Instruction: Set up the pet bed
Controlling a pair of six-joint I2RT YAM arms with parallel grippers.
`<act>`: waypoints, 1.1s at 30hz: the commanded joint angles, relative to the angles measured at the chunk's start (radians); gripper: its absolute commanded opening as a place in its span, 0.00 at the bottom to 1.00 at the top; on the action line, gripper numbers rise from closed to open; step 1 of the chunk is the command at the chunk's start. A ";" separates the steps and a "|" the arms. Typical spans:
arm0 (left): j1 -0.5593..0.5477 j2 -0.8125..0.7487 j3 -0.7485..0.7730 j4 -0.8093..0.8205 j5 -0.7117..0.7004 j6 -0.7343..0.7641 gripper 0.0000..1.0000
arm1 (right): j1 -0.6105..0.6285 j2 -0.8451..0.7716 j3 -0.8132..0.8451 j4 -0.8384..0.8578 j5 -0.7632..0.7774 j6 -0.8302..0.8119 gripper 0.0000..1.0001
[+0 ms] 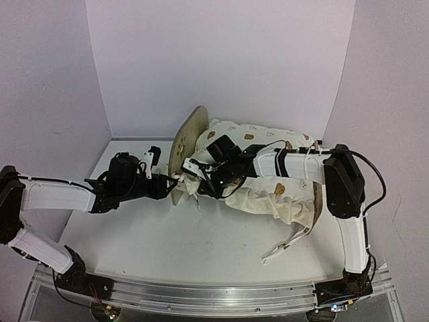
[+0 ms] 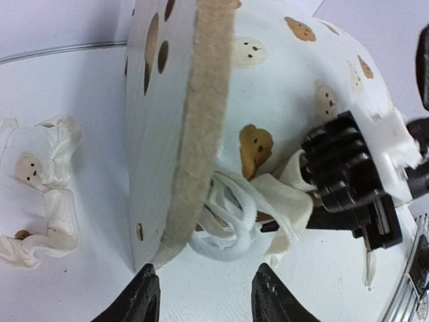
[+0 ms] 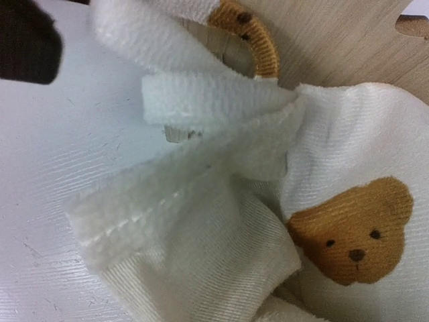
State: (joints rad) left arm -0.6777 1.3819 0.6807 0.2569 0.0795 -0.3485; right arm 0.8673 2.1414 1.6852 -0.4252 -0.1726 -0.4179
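The pet bed stands tilted at the table's middle. Its light-wood headboard (image 1: pixel 186 144) with paw-print cutouts (image 2: pixel 157 47) faces left. A cream bear-print cushion (image 1: pixel 268 168) lies draped over the bed. The cushion's white ties (image 2: pixel 231 225) hang looped at the headboard's lower edge. My left gripper (image 2: pixel 208 295) is open just in front of those ties, with nothing between its fingers (image 2: pixel 144 298). My right gripper (image 1: pixel 203 178) reaches in from the right and is shut on a cream tie (image 3: pixel 201 100). Cloth hides its fingers in the right wrist view. The bed's base is hidden.
A ruffled cream bear-print piece of cloth (image 2: pixel 37 191) lies on the table left of the headboard. A loose tie (image 1: pixel 288 241) trails toward the front right. White walls (image 1: pixel 221 60) close in the back and sides.
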 commanded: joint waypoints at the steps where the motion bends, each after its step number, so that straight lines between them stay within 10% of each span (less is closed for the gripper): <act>1: -0.072 -0.052 -0.119 0.180 0.015 -0.016 0.47 | -0.011 -0.050 0.086 0.004 -0.060 0.107 0.00; 17: -0.212 0.221 -0.338 0.976 -0.141 0.099 0.31 | -0.041 -0.114 0.199 -0.044 -0.156 0.192 0.00; 33: -0.304 0.568 -0.191 0.969 -0.428 -0.075 0.43 | -0.043 -0.140 0.242 -0.041 -0.153 0.221 0.00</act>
State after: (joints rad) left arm -0.9615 1.9068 0.4274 1.2079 -0.2615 -0.3443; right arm 0.8341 2.1410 1.8282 -0.5903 -0.2817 -0.3050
